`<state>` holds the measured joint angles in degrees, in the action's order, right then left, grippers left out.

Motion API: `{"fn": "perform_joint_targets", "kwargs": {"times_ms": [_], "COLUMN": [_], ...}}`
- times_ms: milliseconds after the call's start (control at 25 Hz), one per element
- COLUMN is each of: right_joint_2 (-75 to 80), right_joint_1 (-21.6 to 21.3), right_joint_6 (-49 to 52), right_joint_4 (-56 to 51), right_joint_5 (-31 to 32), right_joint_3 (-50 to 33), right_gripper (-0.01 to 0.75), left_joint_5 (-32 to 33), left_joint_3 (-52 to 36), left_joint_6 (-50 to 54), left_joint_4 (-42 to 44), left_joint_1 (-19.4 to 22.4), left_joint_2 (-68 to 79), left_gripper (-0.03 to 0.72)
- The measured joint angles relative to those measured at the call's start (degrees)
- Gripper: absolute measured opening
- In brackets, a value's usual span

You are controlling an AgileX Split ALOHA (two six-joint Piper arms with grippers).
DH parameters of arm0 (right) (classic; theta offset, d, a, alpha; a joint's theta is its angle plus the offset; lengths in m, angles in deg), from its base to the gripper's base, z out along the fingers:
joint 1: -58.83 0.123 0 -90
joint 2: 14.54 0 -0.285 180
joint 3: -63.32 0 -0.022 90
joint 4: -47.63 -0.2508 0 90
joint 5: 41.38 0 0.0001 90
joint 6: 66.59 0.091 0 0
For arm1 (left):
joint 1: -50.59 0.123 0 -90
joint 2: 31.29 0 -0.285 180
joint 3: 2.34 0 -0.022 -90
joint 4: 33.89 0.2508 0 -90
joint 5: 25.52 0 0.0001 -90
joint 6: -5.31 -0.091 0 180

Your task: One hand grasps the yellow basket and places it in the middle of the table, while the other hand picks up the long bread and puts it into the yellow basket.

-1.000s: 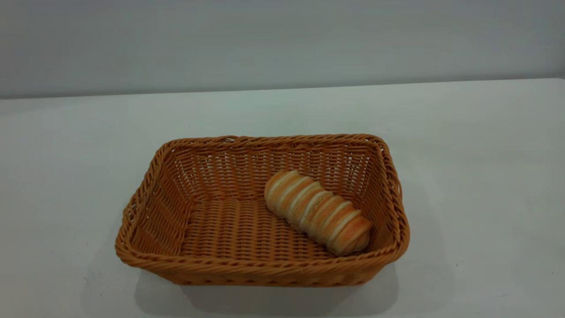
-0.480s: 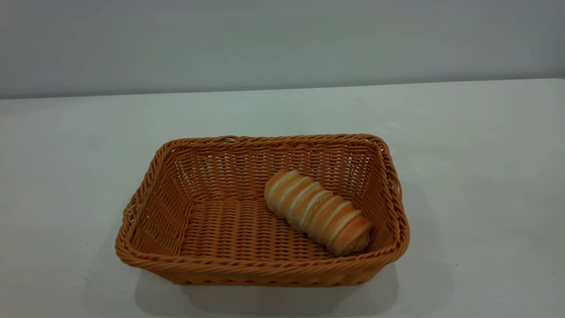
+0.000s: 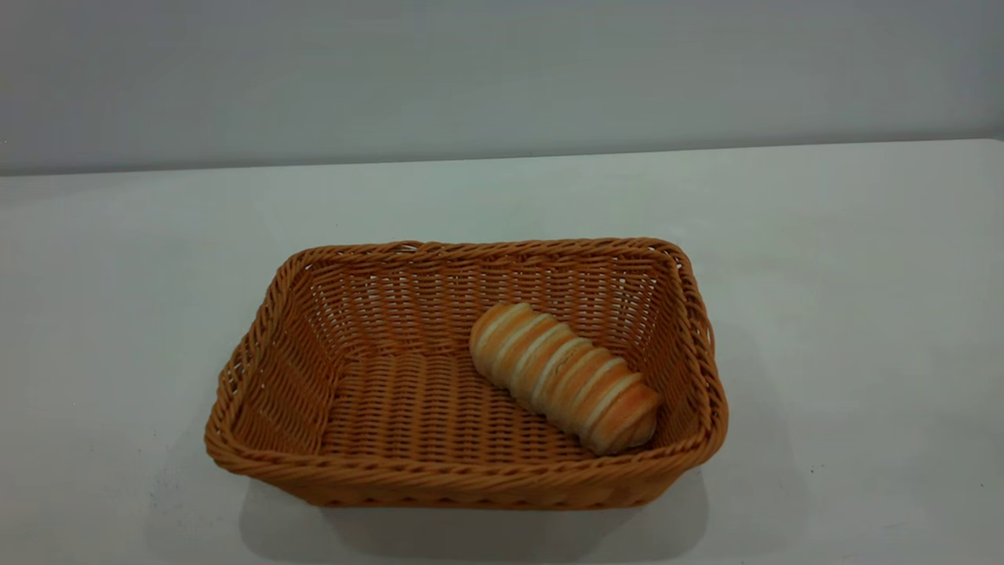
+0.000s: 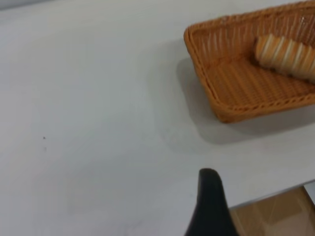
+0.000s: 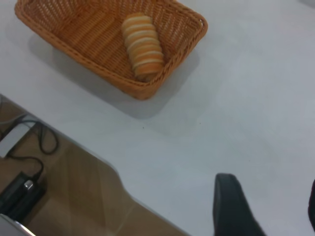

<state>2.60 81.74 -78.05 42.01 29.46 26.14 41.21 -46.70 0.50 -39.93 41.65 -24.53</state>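
Wicker yellow basket point(image 3: 471, 479) holds long bread point(image 3: 566, 377) — diagonally.

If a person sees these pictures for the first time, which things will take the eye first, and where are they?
The yellow basket takes the eye first: it stands alone near the middle of the white table. Next comes the long bread, lying slanted on the basket's floor in its right half, one end close to the near right corner. Both arms are drawn back from the basket, with only a dark fingertip of the left claw and of the right claw showing in the wrist views.
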Motion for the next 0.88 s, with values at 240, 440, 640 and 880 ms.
{"fn": "perform_joint_targets", "kwargs": {"times_ms": [240,440,640,880], "right_joint_2": [-5.23,-7.39,-7.85,-7.85], "right_joint_1": [0.0,0.0,0.0,0.0], "right_joint_6": [0.01,0.06,0.9,4.59], "right_joint_4": [0.0,0.0,0.4,2.77], "right_joint_5": [-0.11,-0.11,-0.23,-0.37], "right_joint_3": [-3.4,-6.57,-8.7,-10.36], "right_gripper": [0.414,0.414,0.414,0.414], "left_joint_5": [-0.15,-0.15,-0.15,-0.91], "left_joint_3": [-1.59,-1.59,-2.2,-4.63], "left_joint_6": [-1.57,-1.63,-1.63,-1.37], "left_joint_4": [2.09,2.8,2.86,2.86], "left_joint_1": [0.0,0.0,0.0,0.0], "left_joint_2": [-0.05,-0.06,-0.06,-0.06], "left_gripper": [0.584,0.584,0.584,0.584]}}
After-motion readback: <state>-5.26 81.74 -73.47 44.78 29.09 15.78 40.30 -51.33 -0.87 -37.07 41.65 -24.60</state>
